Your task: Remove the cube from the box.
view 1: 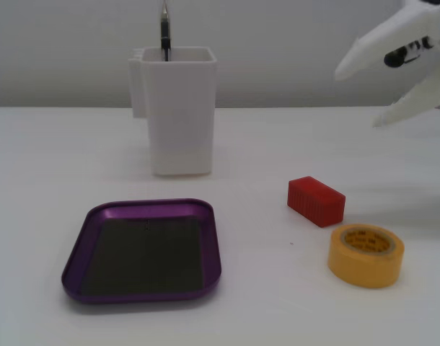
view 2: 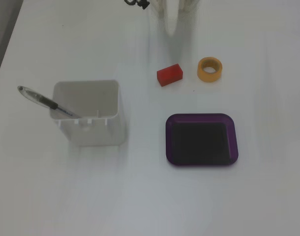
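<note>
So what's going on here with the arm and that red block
Nothing is being held. The red cube sits on the table, outside the purple box, which is empty, and beside the yellow tape roll. The gripper hangs open in the air, up and to the right in the lower fixed view.

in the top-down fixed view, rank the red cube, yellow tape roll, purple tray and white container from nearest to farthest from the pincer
The pincer enters at the top edge in this fixed view.
1. red cube, just below it
2. yellow tape roll, lower right; close to the cube's distance, so these two are hard to separate
3. white container, lower left
4. purple tray, farthest down
</note>
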Motion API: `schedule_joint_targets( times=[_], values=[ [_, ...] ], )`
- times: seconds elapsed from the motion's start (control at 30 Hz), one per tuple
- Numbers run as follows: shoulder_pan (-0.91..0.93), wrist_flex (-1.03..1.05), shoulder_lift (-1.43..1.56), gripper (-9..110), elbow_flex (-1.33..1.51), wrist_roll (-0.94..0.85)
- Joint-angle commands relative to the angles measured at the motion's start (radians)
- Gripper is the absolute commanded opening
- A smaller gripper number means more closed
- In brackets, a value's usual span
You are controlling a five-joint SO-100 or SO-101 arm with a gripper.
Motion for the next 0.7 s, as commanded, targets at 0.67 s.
schedule_joint_targets(
  times=[0.67],
  values=[
    [-0.006,-0.018,0.187,3,0.354,0.202]
  ],
)
